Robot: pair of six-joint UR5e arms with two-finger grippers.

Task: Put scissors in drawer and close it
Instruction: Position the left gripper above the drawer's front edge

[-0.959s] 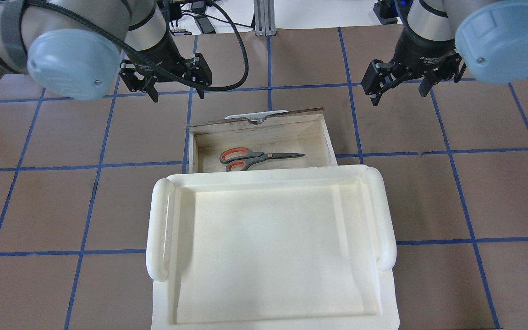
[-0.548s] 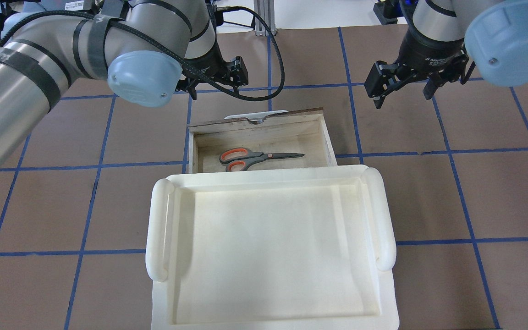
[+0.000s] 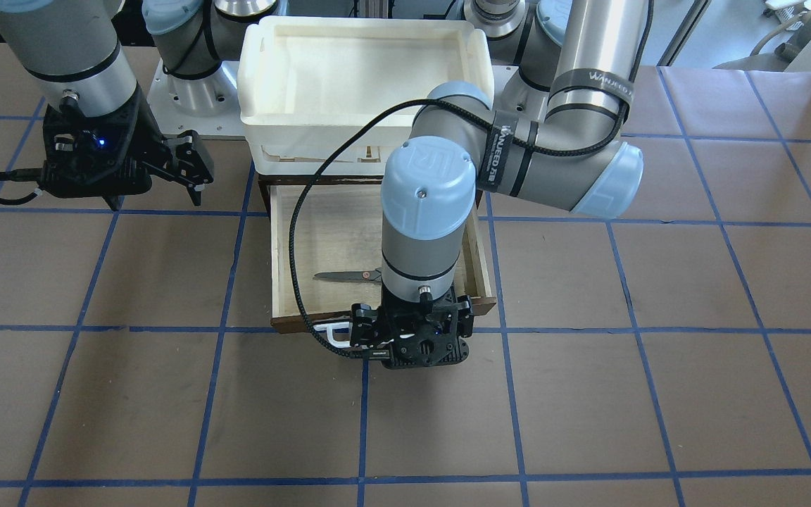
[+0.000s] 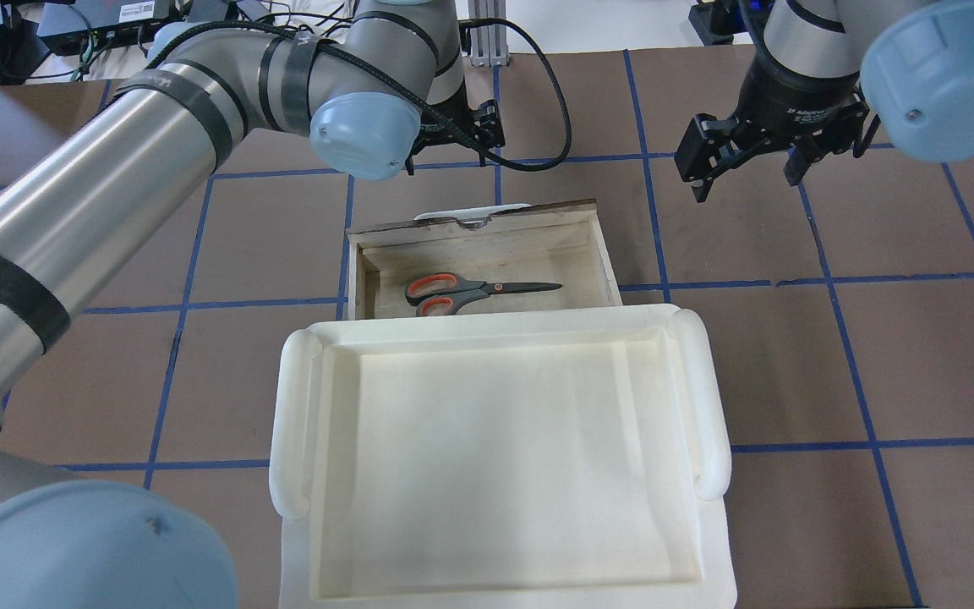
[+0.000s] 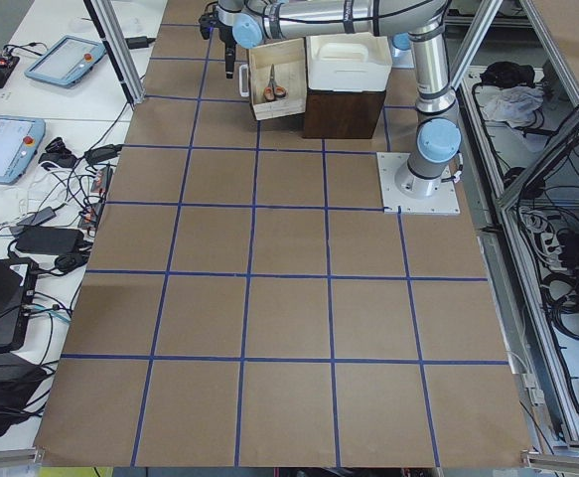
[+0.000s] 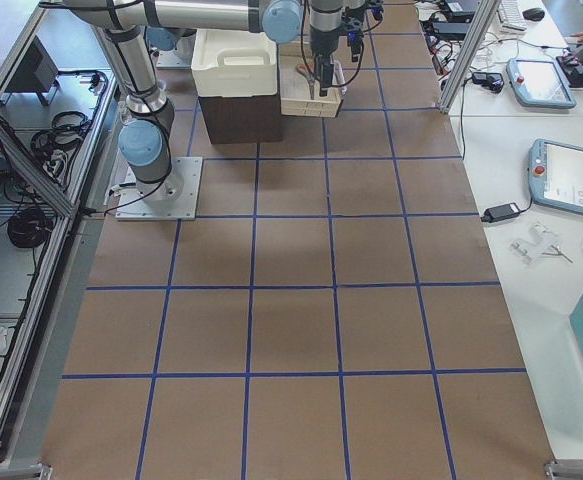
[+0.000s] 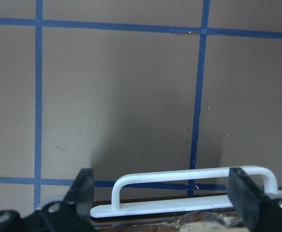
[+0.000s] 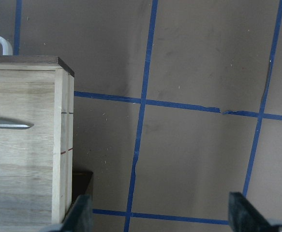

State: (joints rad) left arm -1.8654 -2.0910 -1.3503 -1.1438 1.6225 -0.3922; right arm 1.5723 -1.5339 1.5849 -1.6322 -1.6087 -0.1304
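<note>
The left gripper (image 3: 411,343) hangs, fingers spread wide, just by the white handle (image 7: 189,175) of the open drawer (image 4: 606,254). The scissors (image 4: 478,292) lie flat inside it. The right gripper (image 4: 745,173) hovers off to the side, fingers likewise apart

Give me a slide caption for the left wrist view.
Open left gripper hovers over the white bar handle of the open drawer.

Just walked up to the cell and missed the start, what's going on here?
The scissors lie in the open drawer. The left gripper, open, hangs at the drawer's white handle, fingers spread along it. The right gripper, open and empty, hovers off to the drawer's side. The drawer is not yet closed.
</note>
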